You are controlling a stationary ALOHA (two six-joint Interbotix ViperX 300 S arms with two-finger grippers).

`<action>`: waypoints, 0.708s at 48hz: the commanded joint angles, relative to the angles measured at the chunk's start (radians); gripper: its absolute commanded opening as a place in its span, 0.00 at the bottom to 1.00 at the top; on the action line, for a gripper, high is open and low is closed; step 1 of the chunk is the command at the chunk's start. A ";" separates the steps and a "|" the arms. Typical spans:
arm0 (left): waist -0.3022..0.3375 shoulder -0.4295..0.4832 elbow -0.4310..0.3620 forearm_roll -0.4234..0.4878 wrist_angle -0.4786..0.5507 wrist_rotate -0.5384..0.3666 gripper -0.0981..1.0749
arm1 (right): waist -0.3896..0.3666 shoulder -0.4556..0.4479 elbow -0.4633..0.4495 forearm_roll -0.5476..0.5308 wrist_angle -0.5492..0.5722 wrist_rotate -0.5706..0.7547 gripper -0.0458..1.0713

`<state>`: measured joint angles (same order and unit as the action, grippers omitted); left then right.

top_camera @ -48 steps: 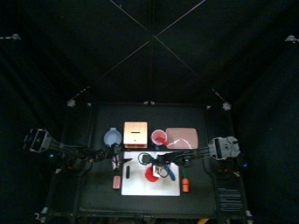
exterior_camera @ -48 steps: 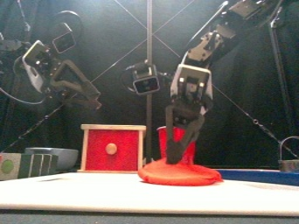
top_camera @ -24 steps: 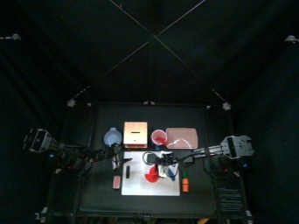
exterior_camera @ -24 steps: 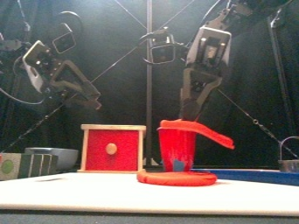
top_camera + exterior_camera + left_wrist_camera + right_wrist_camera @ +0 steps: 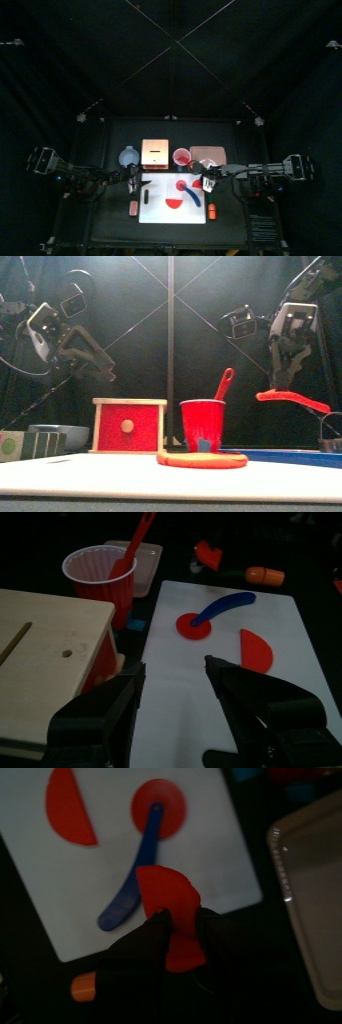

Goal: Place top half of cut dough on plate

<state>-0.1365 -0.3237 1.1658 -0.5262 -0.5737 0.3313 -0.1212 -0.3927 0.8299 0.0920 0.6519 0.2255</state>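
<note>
Right gripper (image 5: 171,928) clamped on top half of cut dough (image 5: 170,908), held in the air over the white board's (image 5: 80,888) edge, beside the plate (image 5: 314,898). Left gripper (image 5: 171,682) parted, empty.

No readable text, labels, brand marks, numbers or signs in any view, nothing legible on the red cup (image 5: 203,422), the wooden block (image 5: 128,426), the white cutting board (image 5: 227,662) or the pale pink plate (image 5: 318,898)
</note>
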 commanded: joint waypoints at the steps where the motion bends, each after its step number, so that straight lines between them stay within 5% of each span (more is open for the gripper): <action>1: 0.003 -0.005 -0.018 0.002 -0.009 0.002 0.83 | -0.067 -0.072 0.025 -0.046 -0.012 0.003 0.62; 19: 0.002 -0.005 -0.012 0.000 -0.009 0.002 0.83 | -0.430 -0.035 0.100 -0.169 -0.112 0.000 0.63; 26: 0.002 -0.005 -0.012 0.000 -0.009 0.002 0.83 | -0.477 0.023 0.092 -0.175 -0.110 -0.008 0.67; 34: 0.000 -0.006 -0.012 0.002 -0.008 0.002 0.83 | -0.477 0.052 0.084 -0.169 -0.109 -0.006 0.86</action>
<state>-0.1350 -0.3237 1.1674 -0.5277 -0.5737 0.3313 -0.5967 -0.3313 0.9373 -0.0798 0.5476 0.2209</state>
